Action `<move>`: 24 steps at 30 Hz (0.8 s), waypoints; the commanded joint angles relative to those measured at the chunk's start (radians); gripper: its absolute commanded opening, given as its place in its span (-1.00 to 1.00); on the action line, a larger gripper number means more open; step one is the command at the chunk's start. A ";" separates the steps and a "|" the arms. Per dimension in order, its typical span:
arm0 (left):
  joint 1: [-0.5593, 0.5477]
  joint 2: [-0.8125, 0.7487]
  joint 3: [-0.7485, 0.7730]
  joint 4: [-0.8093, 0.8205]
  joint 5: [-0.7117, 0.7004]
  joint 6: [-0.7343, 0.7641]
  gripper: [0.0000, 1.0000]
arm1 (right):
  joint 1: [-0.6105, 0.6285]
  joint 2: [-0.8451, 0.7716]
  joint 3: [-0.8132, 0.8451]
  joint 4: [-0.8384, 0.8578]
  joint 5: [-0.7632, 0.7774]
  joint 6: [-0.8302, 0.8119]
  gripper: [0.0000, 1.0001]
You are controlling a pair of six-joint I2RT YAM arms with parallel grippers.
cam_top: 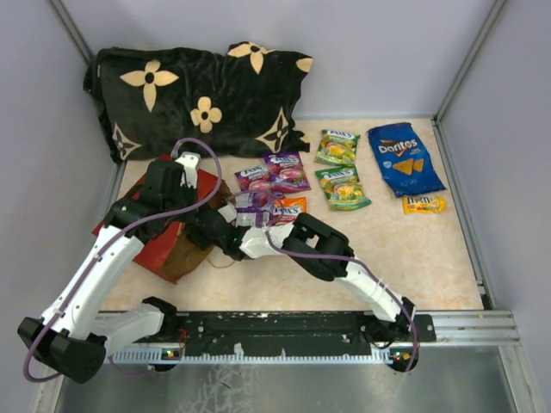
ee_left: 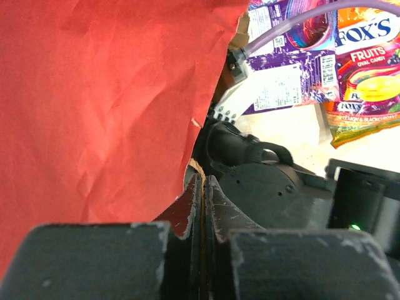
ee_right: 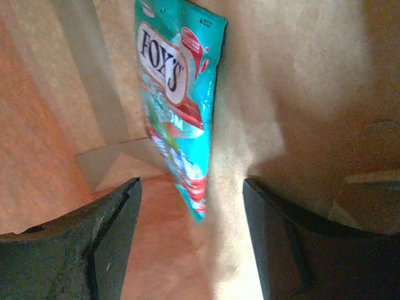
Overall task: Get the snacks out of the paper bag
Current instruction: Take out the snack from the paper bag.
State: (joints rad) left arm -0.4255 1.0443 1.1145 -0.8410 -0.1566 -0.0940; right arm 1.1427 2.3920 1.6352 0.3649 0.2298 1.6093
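**Operator:** What writing can be read?

**Spotter:** "Doritos" on the one blue chip bag (cam_top: 405, 157), lying at the far right of your table (cam_top: 430, 258). Just below it is one small yellow M&M's packet (cam_top: 424, 204). "FOX'S" shows on the candy pouches. Your left wrist view also gives "FRUITS" and "OVAL CANDY" on the orange-topped pouch (ee_left: 365, 69).

**Operator:** And the count?

**Spotter:** Out on the table there are two green pouches (cam_top: 337, 146) (cam_top: 343, 187) left of the Doritos, one above the other. Two purple pouches (cam_top: 286, 170) (cam_top: 254, 176) lie face up near the middle. Below them a third purple pouch (cam_top: 248, 206) shows its white printed back, partly hidden by your right arm (cam_top: 323, 245), with the orange-topped one just beside it. One black pillow (cam_top: 198, 95) with cream flowers sits at the back left.

**Operator:** Where is the bag?

**Spotter:** The red paper bag (cam_top: 205, 185) lies on its side at the left, open end toward the middle of the table. Your left tool (ee_left: 203, 187) is clamped tight on the bag's red edge. Your right tool (ee_right: 192, 184) is inside, against the brown kraft lining. Its jaws stand wide on either side of one teal FOX'S pouch (ee_right: 181, 94), with a gap on each side, and it holds nothing.
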 commanded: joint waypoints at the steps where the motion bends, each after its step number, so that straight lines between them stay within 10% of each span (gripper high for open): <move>1: -0.002 -0.009 0.021 -0.013 0.074 -0.004 -0.95 | 0.011 0.065 0.090 -0.148 0.062 0.015 0.35; 14: -0.002 -0.007 0.041 -0.024 0.112 -0.016 -1.00 | 0.023 0.338 0.524 -0.387 0.098 0.057 0.09; 16: -0.002 -0.003 0.049 -0.030 0.111 -0.012 -1.00 | 0.027 0.389 0.618 -0.418 0.107 0.047 -0.07; 20: -0.002 0.005 0.063 -0.038 0.106 -0.011 -0.99 | 0.024 0.368 0.594 -0.298 0.108 -0.069 -0.99; 24: -0.002 0.004 0.061 -0.038 0.068 -0.017 -0.97 | 0.025 0.153 0.317 -0.101 0.083 -0.296 -1.00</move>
State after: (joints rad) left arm -0.4198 1.0519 1.1358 -0.8726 -0.0990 -0.0948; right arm 1.1576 2.7251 2.1517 0.1532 0.2955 1.5414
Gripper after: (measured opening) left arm 0.023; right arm 0.023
